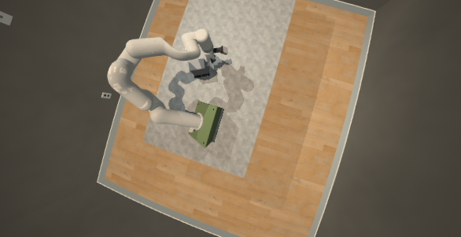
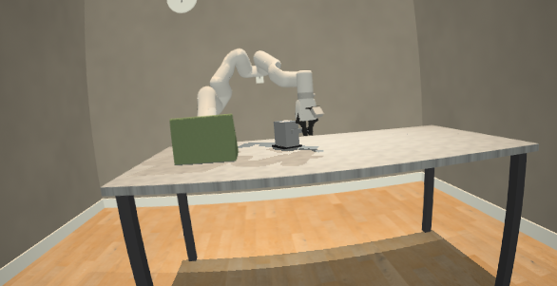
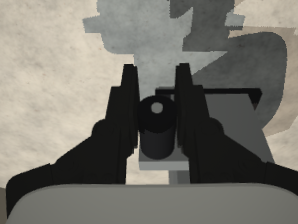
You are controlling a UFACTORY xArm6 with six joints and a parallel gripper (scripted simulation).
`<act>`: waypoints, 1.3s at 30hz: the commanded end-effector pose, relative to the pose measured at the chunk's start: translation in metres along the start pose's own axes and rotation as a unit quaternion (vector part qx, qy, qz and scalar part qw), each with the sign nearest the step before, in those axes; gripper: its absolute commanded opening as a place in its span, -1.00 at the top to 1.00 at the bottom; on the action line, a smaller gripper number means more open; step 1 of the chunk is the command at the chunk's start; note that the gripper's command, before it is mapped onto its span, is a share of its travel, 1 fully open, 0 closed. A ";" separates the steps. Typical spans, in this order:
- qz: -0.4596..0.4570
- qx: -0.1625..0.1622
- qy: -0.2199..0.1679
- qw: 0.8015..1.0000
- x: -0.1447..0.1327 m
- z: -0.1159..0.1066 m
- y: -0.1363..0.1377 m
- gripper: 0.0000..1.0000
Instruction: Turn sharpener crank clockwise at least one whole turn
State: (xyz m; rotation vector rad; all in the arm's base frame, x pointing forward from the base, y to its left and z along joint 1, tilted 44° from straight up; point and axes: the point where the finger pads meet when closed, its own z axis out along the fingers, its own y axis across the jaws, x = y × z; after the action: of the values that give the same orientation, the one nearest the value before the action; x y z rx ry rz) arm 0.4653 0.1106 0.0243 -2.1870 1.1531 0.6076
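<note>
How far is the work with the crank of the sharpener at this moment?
Done: the gripper is shut on the crank's knob, one finger on each side. In hand: in the exterior view the gripper stands beside the upper part of the sharpener, no longer over it, so the knob is away from its top start. Left: the rest of the clockwise turn; how much, the frames do not show.

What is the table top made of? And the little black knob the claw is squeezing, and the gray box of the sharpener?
The table top looks like pale marbled stone, matte, with cloudy gray blotches. The knob in the claw seems dark plastic or rubber, with only a dull light spot on its end. The sharpener's box looks like plain gray painted metal or plastic; I cannot tell which.
</note>
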 end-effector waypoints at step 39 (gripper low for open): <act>0.000 0.001 0.001 1.000 0.001 0.046 0.033 1.00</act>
State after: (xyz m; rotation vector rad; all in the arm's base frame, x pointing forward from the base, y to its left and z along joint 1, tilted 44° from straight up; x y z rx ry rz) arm 0.4339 0.1279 -0.0177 -2.1874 1.1535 0.6085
